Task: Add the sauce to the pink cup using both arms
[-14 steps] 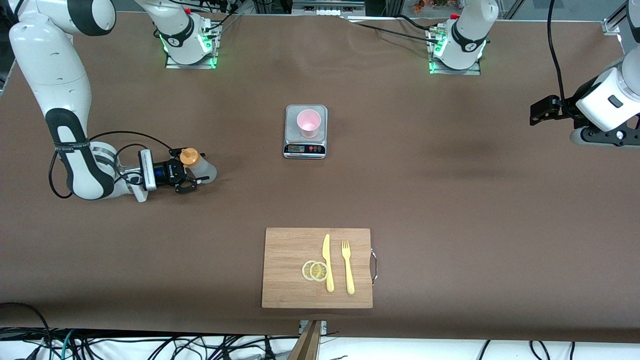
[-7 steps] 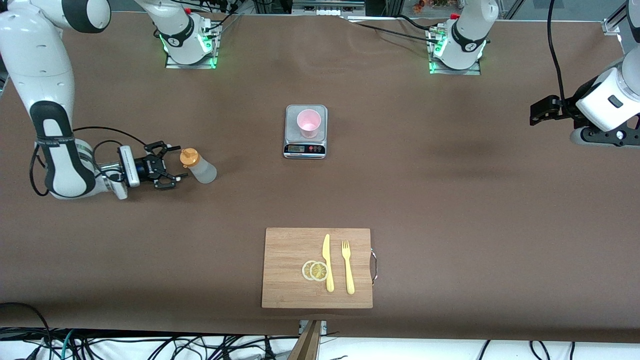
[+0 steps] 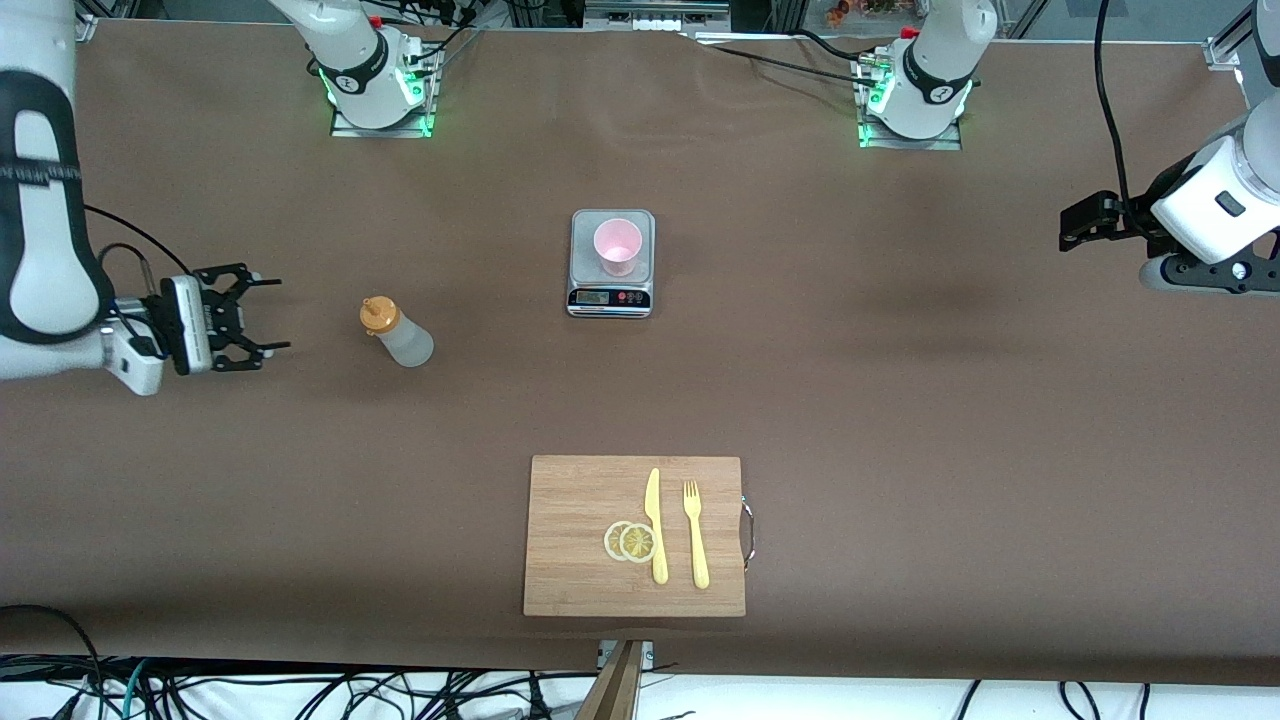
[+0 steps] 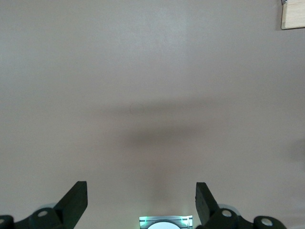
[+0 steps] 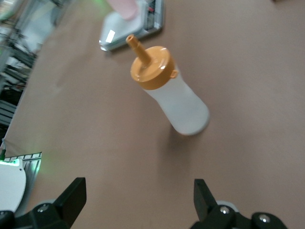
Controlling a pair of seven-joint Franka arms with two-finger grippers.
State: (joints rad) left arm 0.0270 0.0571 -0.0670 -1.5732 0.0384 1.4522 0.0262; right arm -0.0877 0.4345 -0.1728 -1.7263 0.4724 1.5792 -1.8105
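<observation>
The sauce bottle [image 3: 397, 333], whitish with an orange nozzle cap, stands on the brown table toward the right arm's end; it also shows in the right wrist view [image 5: 176, 98]. The pink cup [image 3: 617, 245] stands on the plate of a small grey scale [image 3: 611, 290], nearer the bases, and shows at the edge of the right wrist view [image 5: 125, 7]. My right gripper [image 3: 280, 315] is open and empty, level with the bottle and clearly apart from it. My left gripper [image 3: 1070, 228] waits open and empty above the table at the left arm's end [image 4: 141, 200].
A wooden cutting board [image 3: 580, 500] lies near the front edge with two lemon slices [image 3: 630, 541], a yellow knife [image 3: 655, 525] and a yellow fork [image 3: 695, 533]. One corner of the board shows in the left wrist view [image 4: 293, 14]. The scale shows in the right wrist view [image 5: 138, 26].
My right gripper was around the sauce bottle, then drew back open toward the right arm's end. The bottle stays standing where it was. The left arm has not moved.
</observation>
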